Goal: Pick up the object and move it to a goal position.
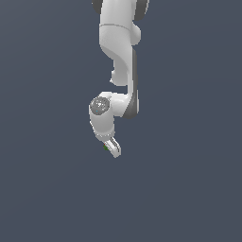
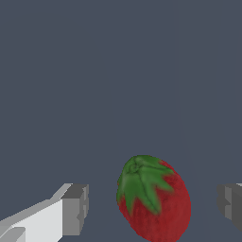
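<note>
We start with the small red strawberry-shaped object with a green leafy cap (image 2: 153,201), which lies on the flat dark grey-blue floor (image 2: 118,71) directly under the arm's wrist. In the wrist view it sits between the two grey finger pads (image 2: 75,209), with a clear gap on each side, closer to neither by much, its cap end pointing away from the red tip. In the exterior view we can only make out a speck of green and red (image 1: 106,147) at the edge of the white two-fingered gripper (image 1: 112,149), as the berry is mostly hidden behind the hand.

The white gripper (image 2: 153,205) stands apart, straddling the fruit without touching it; nothing is clamped yet.

We judge the object to be very light and, as a rounded, tapering body, apt to roll or squirt out if pinched near its tip. The widest part of the red body, just below the green cap, looks like the best place to close on. No goal marker shows in either view.
</note>
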Available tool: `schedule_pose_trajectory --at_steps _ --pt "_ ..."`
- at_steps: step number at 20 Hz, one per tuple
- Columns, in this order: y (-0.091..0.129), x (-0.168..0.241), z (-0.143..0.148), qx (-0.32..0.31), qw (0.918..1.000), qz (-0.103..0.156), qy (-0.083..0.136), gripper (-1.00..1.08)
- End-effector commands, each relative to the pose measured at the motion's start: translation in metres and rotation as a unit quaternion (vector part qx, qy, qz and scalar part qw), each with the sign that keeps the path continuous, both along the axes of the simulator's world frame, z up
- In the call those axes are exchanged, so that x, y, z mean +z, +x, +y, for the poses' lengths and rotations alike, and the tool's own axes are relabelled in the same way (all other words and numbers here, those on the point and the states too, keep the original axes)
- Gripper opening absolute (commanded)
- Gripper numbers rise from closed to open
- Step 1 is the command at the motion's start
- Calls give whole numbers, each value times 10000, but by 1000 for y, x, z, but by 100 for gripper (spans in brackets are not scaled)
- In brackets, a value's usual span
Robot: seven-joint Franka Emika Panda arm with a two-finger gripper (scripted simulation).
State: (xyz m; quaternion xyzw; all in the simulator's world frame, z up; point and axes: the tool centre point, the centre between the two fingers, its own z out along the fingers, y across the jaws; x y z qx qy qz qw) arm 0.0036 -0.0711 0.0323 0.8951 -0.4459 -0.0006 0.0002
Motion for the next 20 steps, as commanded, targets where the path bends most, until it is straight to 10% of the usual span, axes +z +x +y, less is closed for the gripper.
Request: schedule_pose_trajectory --at_steps 1,4,5,20 --pt "1 -8 0 -2 10000 -6 0 100" --pt "1 -10 0 -2 10000 -6 0 100" --pt "1 -10 0 -2 10000 -6 0 -100" --pt "-1 -7 6 0 10000 -9 1 -100"
